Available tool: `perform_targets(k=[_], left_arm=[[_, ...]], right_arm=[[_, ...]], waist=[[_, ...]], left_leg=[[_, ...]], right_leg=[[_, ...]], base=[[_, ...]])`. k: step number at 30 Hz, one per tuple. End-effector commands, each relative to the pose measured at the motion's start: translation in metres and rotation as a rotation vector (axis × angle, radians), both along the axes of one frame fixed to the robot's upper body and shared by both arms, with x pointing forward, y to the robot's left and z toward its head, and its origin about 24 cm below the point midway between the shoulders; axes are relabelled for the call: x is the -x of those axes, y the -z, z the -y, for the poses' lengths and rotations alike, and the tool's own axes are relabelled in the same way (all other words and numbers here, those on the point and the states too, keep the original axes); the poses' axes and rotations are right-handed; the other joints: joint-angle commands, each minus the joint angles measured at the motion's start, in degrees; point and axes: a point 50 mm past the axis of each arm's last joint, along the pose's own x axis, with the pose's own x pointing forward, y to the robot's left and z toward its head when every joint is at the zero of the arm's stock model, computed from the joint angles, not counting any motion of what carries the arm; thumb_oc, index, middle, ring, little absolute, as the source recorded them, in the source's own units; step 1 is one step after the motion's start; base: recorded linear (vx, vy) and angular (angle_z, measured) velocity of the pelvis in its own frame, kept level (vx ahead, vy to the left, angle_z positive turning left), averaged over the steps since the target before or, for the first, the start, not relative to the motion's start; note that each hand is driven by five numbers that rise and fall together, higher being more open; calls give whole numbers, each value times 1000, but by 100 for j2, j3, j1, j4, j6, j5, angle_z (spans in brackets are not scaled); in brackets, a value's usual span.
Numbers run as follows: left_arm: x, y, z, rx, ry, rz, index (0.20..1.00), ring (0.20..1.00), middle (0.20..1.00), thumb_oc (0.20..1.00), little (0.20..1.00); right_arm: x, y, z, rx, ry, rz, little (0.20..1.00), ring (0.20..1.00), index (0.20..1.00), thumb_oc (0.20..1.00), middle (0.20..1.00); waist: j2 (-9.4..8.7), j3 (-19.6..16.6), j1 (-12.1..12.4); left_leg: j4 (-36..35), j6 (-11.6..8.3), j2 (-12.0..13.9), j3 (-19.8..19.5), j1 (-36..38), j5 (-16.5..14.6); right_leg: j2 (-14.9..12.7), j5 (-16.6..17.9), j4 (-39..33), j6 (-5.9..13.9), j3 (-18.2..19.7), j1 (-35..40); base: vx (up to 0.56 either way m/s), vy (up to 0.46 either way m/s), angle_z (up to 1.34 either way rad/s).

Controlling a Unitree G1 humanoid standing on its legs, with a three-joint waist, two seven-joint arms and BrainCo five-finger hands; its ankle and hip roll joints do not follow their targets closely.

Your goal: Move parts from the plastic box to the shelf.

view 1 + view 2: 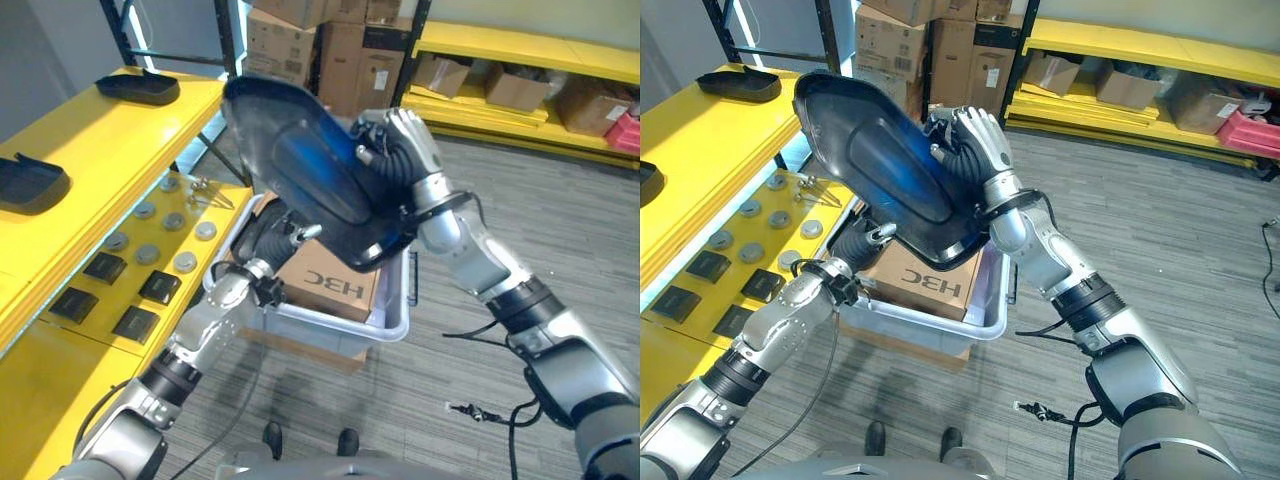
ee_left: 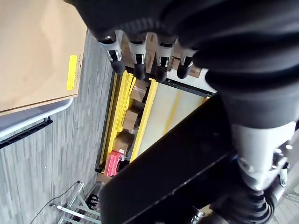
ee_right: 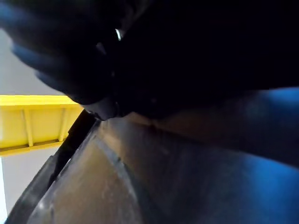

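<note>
The right arm reaches up and forward from the lower right, bent at the elbow, its wrist cocked back. The right hand (image 1: 975,140) is raised high, its silver fingers (image 1: 400,125) curled over the edge of the large black moulded part (image 1: 880,160) it grips, with the dark ribbed cover facing outward. The left arm extends forward from the lower left, lower than the right. The left hand (image 2: 140,32) lies beneath the right hand, with its dark-tipped fingers held in a straight, relaxed row, gripping nothing.
</note>
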Motion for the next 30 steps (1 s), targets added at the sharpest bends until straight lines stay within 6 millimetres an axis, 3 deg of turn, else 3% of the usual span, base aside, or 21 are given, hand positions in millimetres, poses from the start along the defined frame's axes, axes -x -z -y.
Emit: perform_targets(k=[1,6,13,19,25,29,30], left_arm=[[-14,-25,19,48,7,80,1000,1000,1000,1000,1000],[-16,-30,15,81,-39,89,1000,1000,1000,1000,1000],[-13,-39,22,218,-72,71,1000,1000,1000,1000,1000],[-9,-35,26,270,-56,9,1000,1000,1000,1000,1000],[-3,-26,41,486,17,-187,1000,1000,1000,1000,1000],[-4,-27,43,559,4,-215,1000,1000,1000,1000,1000],[-5,-30,41,569,-12,-195,388,388,388,388,388]], right_arm=[[5,-37,-21,-87,-182,4,200,200,200,200,200],[9,-27,-31,-126,-281,-139,200,200,200,200,200],[32,3,-73,-140,-505,-301,200,200,200,200,200],[43,9,-87,-147,-574,-295,200,200,200,200,200],[56,7,-102,-129,-616,-205,200,200,200,200,200],[61,8,-109,-95,-618,-154,200,200,200,200,200],[63,8,-111,-98,-632,-146,200,200,200,200,200]], waist=[[-200,-255,104],[-193,-238,91],[-203,-239,150],[-192,-248,166],[-186,-249,167],[-183,-264,172],[-187,-261,180]], left_leg=[[131,-221,367,203,339,-695],[69,-232,369,176,357,-663],[-33,-250,363,134,270,-562],[-42,-250,357,150,236,-544],[-44,-232,332,175,199,-540],[-37,-223,323,199,187,-543],[-31,-214,315,196,174,-542]], right_leg=[[-381,-549,165,359,-143,338],[-385,-554,160,366,-153,345],[-377,-528,117,376,-237,328],[-367,-511,87,367,-223,307],[-369,-487,75,368,-211,264],[-383,-484,84,373,-202,241],[-385,-485,95,371,-202,229]], base=[[0,0,0],[0,0,0],[-7,-18,6],[0,0,0],[0,0,0],[0,0,0],[0,0,0]])
